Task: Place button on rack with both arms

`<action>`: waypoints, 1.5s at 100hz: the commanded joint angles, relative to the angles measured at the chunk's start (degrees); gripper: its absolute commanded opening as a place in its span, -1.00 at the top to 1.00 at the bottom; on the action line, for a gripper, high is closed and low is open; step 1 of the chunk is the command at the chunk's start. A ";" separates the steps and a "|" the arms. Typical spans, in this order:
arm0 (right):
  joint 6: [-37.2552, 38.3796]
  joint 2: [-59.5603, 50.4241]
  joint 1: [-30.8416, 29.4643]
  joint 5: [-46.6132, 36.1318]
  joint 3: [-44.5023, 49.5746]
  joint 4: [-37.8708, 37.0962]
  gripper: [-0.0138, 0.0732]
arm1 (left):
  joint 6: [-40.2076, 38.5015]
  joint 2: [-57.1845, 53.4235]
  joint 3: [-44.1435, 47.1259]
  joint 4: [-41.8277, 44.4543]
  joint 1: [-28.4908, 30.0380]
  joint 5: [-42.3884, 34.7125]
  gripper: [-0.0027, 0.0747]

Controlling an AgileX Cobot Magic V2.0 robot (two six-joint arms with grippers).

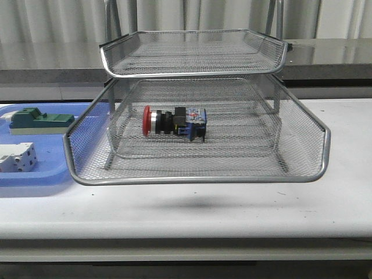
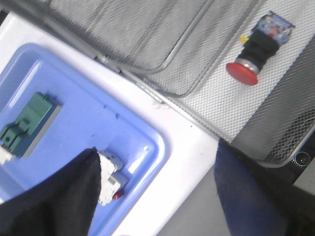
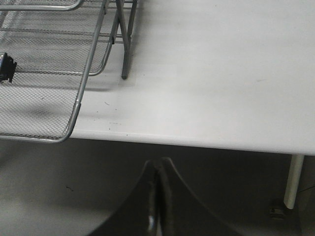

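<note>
Fingers [image 2: 54, 196] apart, empty; one button [image 1: 173, 122] in rack [image 1: 197, 174].

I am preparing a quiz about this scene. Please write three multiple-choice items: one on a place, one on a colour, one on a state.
1. Where does the button lie?
A. on the blue tray
B. in the pulled-out tray of the rack
C. on the bare table

2. What colour is the button's cap?
A. green
B. yellow
C. red

3. How do the jaws of the right gripper stand?
A. shut, holding nothing
B. shut on the button
C. wide open

Key: 1 B, it rests on the mesh; 2 C, the round cap is red; 3 A, the fingers meet over the floor.
</note>
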 commanded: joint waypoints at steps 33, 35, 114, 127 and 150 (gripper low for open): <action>-0.13 0.33 -0.39 -3.53 -2.00 -0.15 0.84 | -2.98 -20.55 20.33 -5.52 15.96 -18.75 -0.29; -0.13 0.33 -0.39 -3.53 -2.00 -0.15 0.84 | -2.98 -22.03 22.25 -5.90 16.93 -19.90 -0.29; -0.13 0.33 -0.39 -3.53 -2.00 -0.15 0.84 | -3.03 -57.62 67.01 -20.19 22.88 -66.31 -0.29; -0.13 0.33 -0.39 -3.47 -2.00 -0.15 0.84 | -3.03 -58.55 68.79 -20.32 22.88 -72.60 -0.29; -0.13 0.33 -0.39 -3.47 -2.00 -0.15 0.84 | -3.03 -58.55 68.79 -20.32 22.88 -72.58 -0.29</action>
